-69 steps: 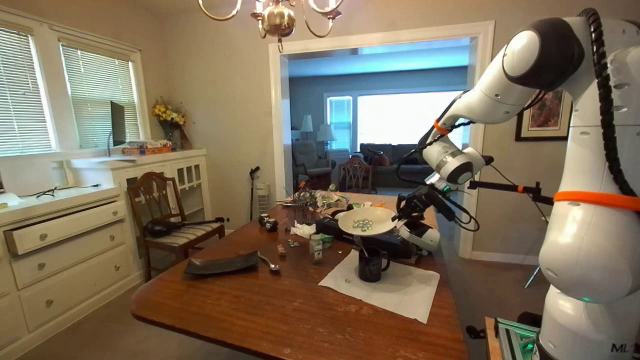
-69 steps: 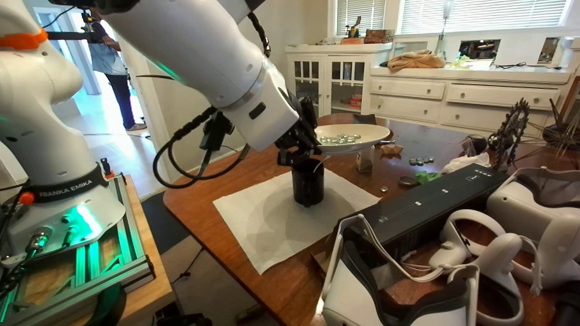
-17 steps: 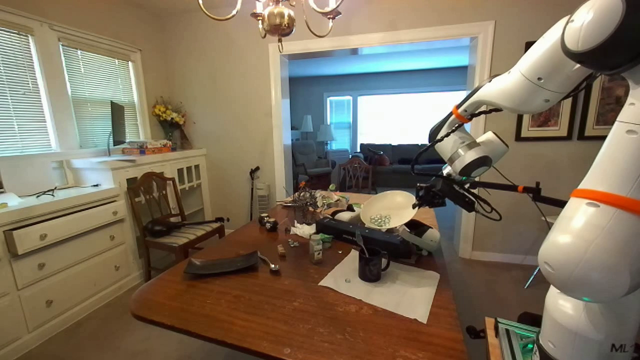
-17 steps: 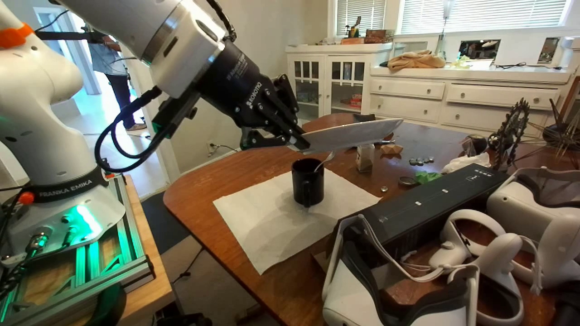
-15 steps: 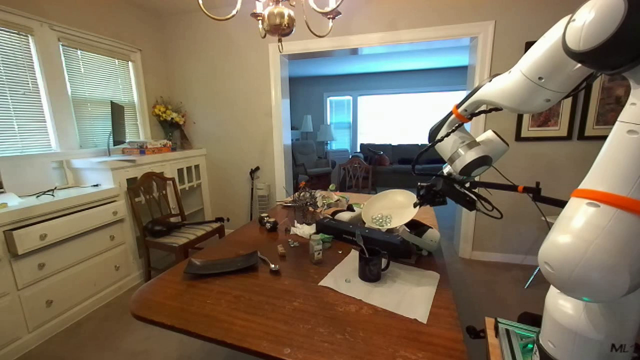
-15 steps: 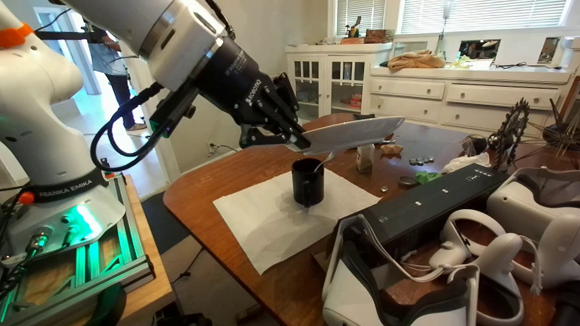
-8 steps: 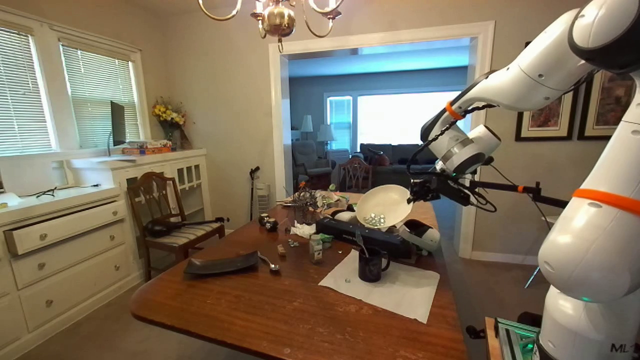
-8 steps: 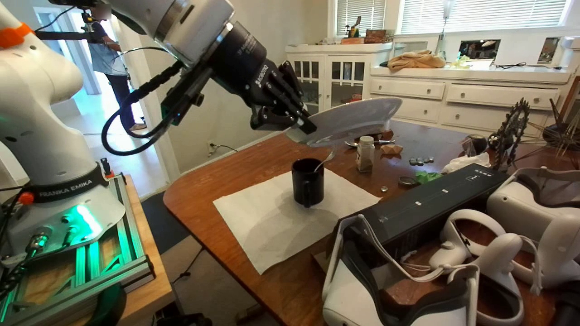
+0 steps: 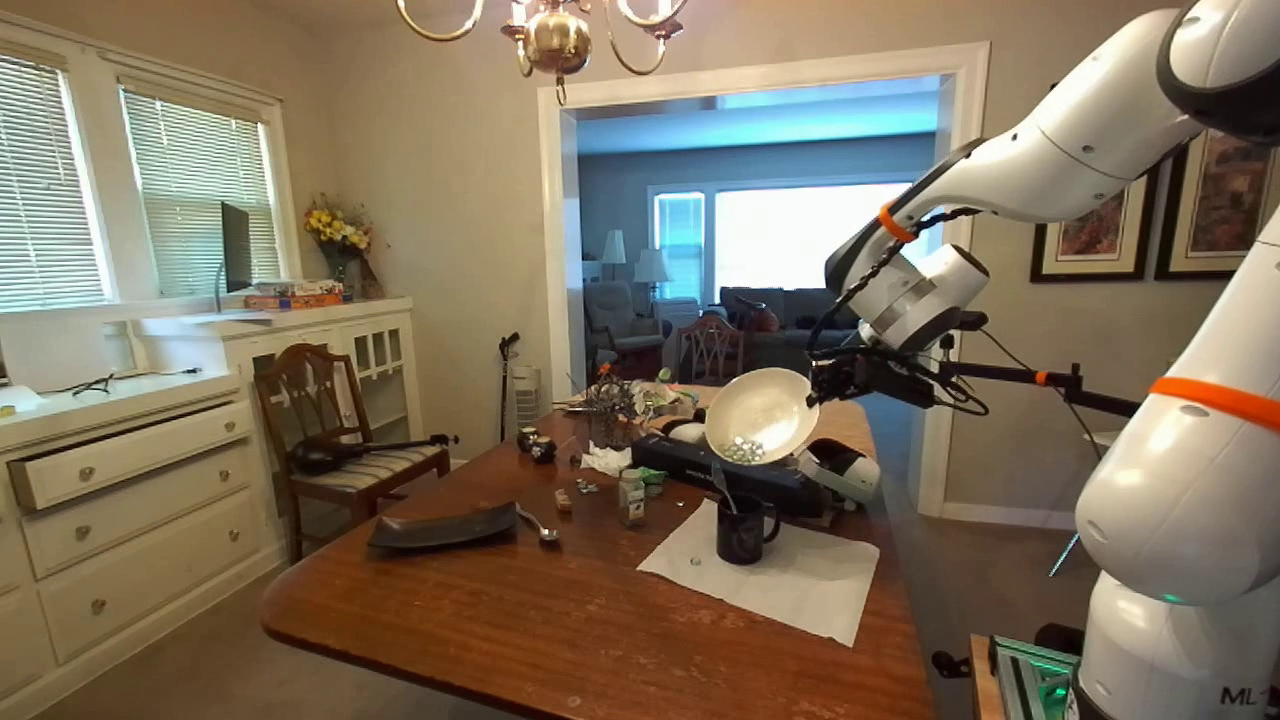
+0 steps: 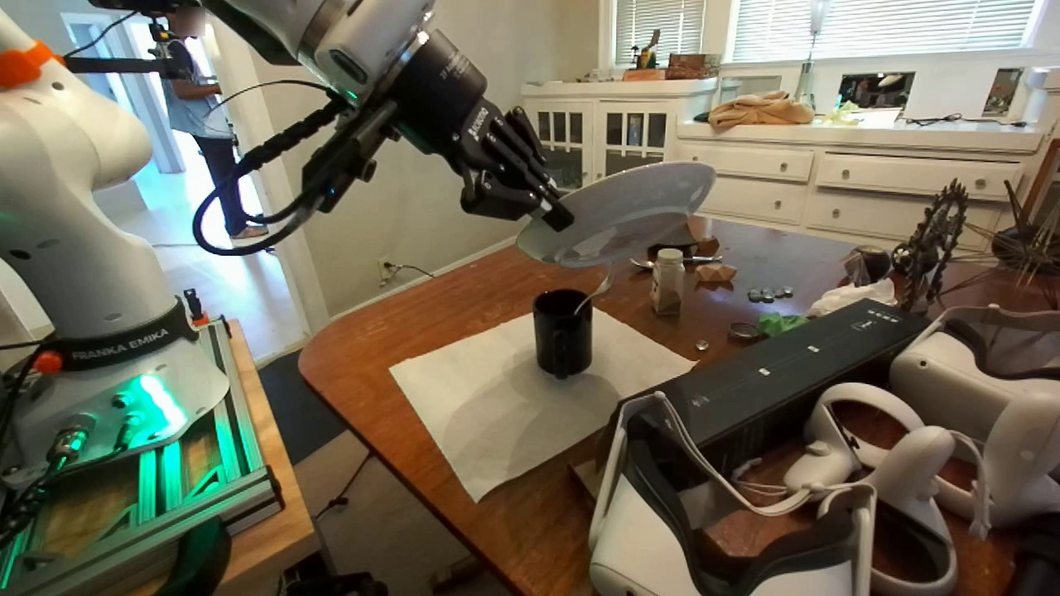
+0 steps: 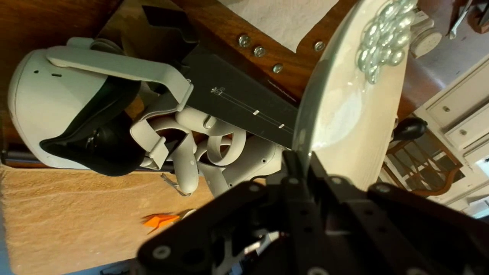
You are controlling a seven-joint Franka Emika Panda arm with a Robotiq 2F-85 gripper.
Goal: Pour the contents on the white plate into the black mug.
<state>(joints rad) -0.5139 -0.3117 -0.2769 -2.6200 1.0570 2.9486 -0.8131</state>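
Observation:
My gripper [image 11: 305, 162] is shut on the rim of the white plate [image 11: 351, 126] and holds it tilted in the air. The plate shows in both exterior views [image 9: 770, 405] [image 10: 633, 211], with its underside facing the camera in the latter. The contents [image 9: 743, 450], greenish glass bits, are gathered near the plate's low edge; they also show in the wrist view [image 11: 386, 40]. The black mug [image 10: 563, 335] stands upright below the plate, apart from it, with a metal utensil [image 10: 598, 291] in it. The mug also shows in an exterior view [image 9: 740, 530] but is out of the wrist view.
The mug stands on a white paper sheet [image 10: 472, 414]. A long black box [image 10: 770, 364] and white headsets [image 10: 712, 538] lie beside it. A small jar [image 10: 667, 281], a dark tray [image 9: 445, 528] and a spoon [image 9: 540, 525] are on the table. Several loose glass bits [image 11: 259, 50] lie near the sheet.
Since the oldest frames, the plate has gone from nearly level to steeply tilted, and its bits are gathered at the low edge. Over the last second it has risen and tilted further. The mug has not moved.

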